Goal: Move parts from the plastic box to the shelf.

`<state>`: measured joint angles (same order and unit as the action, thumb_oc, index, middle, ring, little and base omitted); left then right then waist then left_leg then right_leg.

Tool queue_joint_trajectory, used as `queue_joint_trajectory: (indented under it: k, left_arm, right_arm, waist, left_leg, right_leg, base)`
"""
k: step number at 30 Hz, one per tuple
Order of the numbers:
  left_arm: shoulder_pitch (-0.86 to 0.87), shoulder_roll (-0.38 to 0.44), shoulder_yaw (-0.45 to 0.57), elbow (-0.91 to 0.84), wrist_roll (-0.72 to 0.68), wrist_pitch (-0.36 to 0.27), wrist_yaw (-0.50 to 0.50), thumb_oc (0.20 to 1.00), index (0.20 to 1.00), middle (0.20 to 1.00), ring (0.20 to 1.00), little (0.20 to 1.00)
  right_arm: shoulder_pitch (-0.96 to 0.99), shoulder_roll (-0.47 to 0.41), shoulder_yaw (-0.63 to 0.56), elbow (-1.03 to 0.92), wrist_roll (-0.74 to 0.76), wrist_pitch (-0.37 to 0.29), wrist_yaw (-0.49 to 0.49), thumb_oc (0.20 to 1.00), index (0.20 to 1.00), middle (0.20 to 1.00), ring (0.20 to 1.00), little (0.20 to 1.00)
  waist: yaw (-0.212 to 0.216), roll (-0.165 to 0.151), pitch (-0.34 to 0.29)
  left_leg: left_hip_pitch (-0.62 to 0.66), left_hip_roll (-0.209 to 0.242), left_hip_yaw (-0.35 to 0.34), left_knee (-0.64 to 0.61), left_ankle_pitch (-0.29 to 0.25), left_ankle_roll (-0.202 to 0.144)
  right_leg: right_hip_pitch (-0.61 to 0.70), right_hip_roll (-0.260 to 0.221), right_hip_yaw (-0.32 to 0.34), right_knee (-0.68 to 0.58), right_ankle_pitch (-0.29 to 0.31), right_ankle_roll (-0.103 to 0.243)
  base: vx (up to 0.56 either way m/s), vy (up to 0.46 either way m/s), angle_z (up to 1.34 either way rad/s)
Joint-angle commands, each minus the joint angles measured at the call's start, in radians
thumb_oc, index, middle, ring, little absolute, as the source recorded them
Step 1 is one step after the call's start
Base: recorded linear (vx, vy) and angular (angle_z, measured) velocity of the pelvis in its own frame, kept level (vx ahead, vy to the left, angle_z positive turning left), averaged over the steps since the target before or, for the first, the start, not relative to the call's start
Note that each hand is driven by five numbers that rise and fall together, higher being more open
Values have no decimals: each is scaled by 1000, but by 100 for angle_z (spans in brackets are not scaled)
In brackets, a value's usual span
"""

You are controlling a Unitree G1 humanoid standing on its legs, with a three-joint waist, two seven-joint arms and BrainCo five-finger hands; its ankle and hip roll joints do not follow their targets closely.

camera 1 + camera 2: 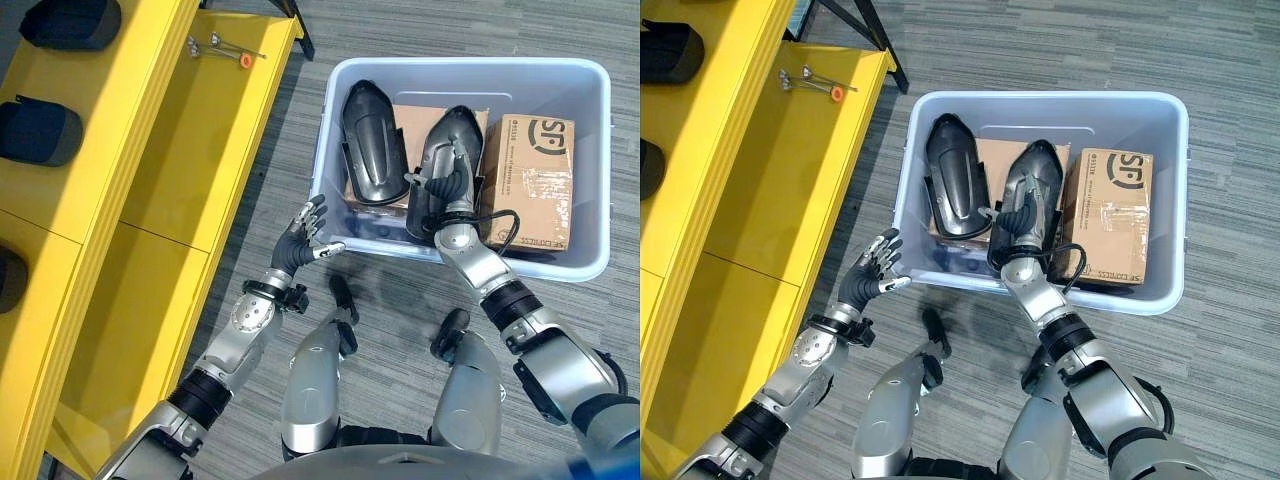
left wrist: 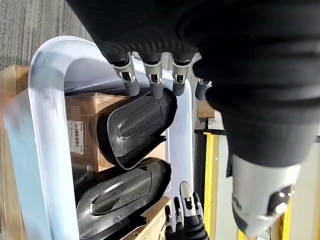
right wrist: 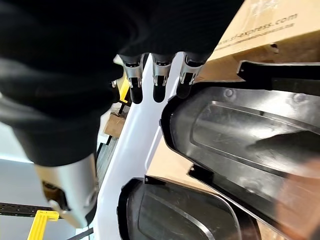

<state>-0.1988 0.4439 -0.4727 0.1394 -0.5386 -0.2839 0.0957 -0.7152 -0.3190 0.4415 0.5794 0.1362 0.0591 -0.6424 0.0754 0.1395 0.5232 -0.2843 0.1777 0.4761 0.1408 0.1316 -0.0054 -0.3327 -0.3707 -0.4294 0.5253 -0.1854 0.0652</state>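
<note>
We see two black moulded plastic parts (image 1: pixel 375 140) in the pale blue plastic box (image 1: pixel 590 120); yellow metal shelf (image 1: pixel 200 140) awaits them. Right hand (image 1: pixel 1018 222) moves spread above one; left hand (image 1: pixel 303 238) spread, empty.

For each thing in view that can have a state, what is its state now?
Plastic box: open, no lid, on the floor.
Left black part: lying in the box, untouched.
Right black part: in the box, right hand above it.
Cardboard box: taped shut.
Left hand: open, outside the box.
</note>
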Motion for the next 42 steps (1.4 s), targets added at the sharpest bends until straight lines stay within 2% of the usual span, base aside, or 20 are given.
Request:
queue_joint_trajectory:
  k: [1,5,11,15,18,20,26,27,31,39,42]
  left_arm:
    - [-35,5,-38,-55,-10,-48,22,1000,1000,1000,1000,1000]
    - [-39,9,-39,-61,-18,-32,19,1000,1000,1000,1000,1000]
    - [-50,11,-35,-60,-26,-4,11,1000,1000,1000,1000,1000]
    - [-57,10,-35,-57,-28,9,2,1000,1000,1000,1000,1000]
    - [-66,12,-34,-57,-36,21,-2,1000,1000,1000,1000,1000]
    - [-71,10,-33,-55,-40,26,-2,1000,1000,1000,1000,1000]
    - [-77,13,-27,-56,-45,41,-18,1000,1000,1000,1000,1000]
    - [-74,16,-27,-58,-47,42,-24,1000,1000,1000,1000,1000]
    - [-70,19,-26,-59,-50,42,-31,1000,1000,1000,1000,1000]
    - [-64,29,-30,-73,-50,37,-42,1000,1000,1000,1000,1000]
    - [-62,30,-33,-75,-49,43,-46,1000,1000,1000,1000,1000]
  right_arm:
    - [-83,35,-31,25,56,-49,-9,1000,1000,1000,1000,1000]
    - [-89,35,-45,62,107,-50,6,1000,1000,1000,1000,1000]
    - [-103,41,-47,143,247,-23,141,1000,1000,1000,1000,1000]
    - [-113,43,-45,177,308,-26,205,1000,1000,1000,1000,1000]
    - [-124,55,-56,212,461,-41,261,1000,1000,1000,1000,1000]
    - [-127,61,-66,231,488,-47,288,1000,1000,1000,1000,1000]
    - [-147,65,-69,254,445,-50,364,1000,1000,1000,1000,1000]
    - [-155,61,-56,246,377,-52,370,1000,1000,1000,1000,1000]
    - [-168,48,-27,227,254,-55,350,1000,1000,1000,1000,1000]
    - [-188,21,7,171,189,-49,308,1000,1000,1000,1000,1000]
    - [-192,18,12,162,155,-50,253,1000,1000,1000,1000,1000]
  waist:
    - [34,-7,-3]
    - [42,-6,-3]
    - [60,-4,-3]
    - [69,-2,-3]
    - [78,3,-3]
    - [82,5,-3]
    - [95,13,-3]
    - [101,14,-3]
    - [105,14,-3]
    - [109,9,-3]
    - [108,8,-3]
  left_leg:
    - [15,43,-26,45,-97,-72]
    - [-4,46,-28,54,-96,-72]
    - [-51,48,-38,74,-96,-72]
    - [-80,47,-44,87,-97,-70]
    - [-105,46,-51,99,-98,-68]
    - [-113,43,-52,101,-99,-66]
    - [-143,32,-61,111,-101,-60]
    - [-153,30,-65,117,-101,-58]
    - [-163,32,-67,126,-102,-57]
    - [-169,36,-71,126,-100,-57]
    - [-167,37,-71,126,-102,-58]
  right_leg:
    - [-22,6,-24,-35,60,25]
    - [-35,1,-29,-24,60,25]
    - [-68,-6,-34,3,56,24]
    - [-91,-11,-34,18,54,23]
    - [-112,-16,-36,37,50,23]
    - [-119,-18,-35,42,49,23]
    - [-140,-21,-37,58,47,23]
    - [-146,-24,-40,62,47,23]
    - [-151,-27,-43,63,50,24]
    - [-154,-18,-45,54,55,25]
    - [-151,-16,-44,51,56,25]
  base:
    - [31,45,3]
    - [24,27,5]
    - [32,29,7]
    - [29,32,10]
    - [34,44,9]
    - [30,43,15]
    - [19,27,7]
    - [13,5,14]
    - [3,2,4]
    - [0,-2,0]
    - [0,0,0]
